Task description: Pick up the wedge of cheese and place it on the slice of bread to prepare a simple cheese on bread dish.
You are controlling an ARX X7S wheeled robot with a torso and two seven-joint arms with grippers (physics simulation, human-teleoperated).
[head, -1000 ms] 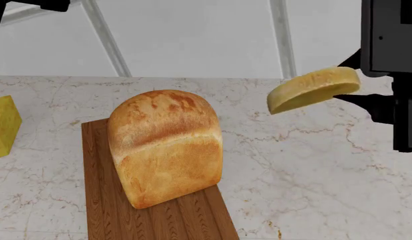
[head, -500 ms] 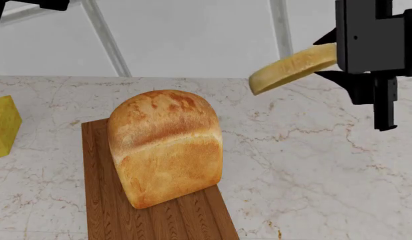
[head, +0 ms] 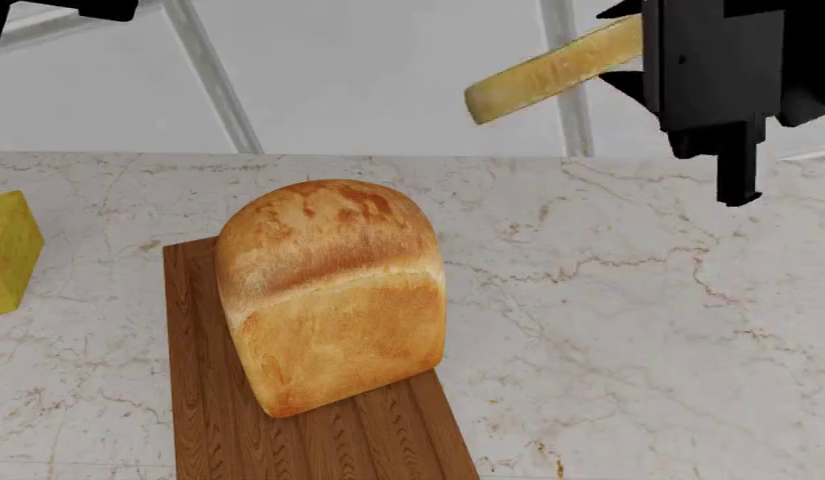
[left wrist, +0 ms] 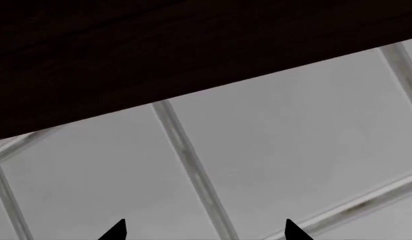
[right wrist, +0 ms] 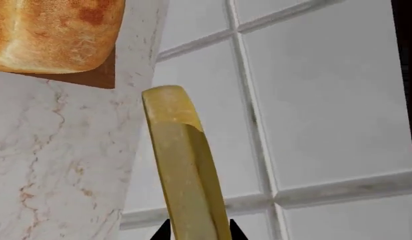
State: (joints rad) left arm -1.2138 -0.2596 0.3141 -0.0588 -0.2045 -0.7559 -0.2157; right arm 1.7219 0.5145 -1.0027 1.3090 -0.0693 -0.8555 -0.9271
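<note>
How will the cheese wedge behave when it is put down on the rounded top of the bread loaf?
The cheese wedge looks stiff, jutting unsupported from the right gripper. On the domed bread loaf it may slide. Its rounded rind might let it rock.

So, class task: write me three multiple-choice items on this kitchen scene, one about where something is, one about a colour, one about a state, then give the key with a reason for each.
1. Where does the slice of bread sit?
A. on the cutting board
B. directly on the marble counter
C. in the right gripper

2. What colour is the cheese chunk at the head view's left edge?
A. white
B. bright yellow
C. dark brown

3. What is the state of the wedge of cheese?
A. lying on the counter
B. resting on the bread
C. held in the air by the right gripper

Key: 1 A, the wooden board shows under and around the loaf. 2 B, the angular block is plainly yellow. 3 C, the wedge sits tilted between the fingertips, above the counter and to the right of the bread.
</note>
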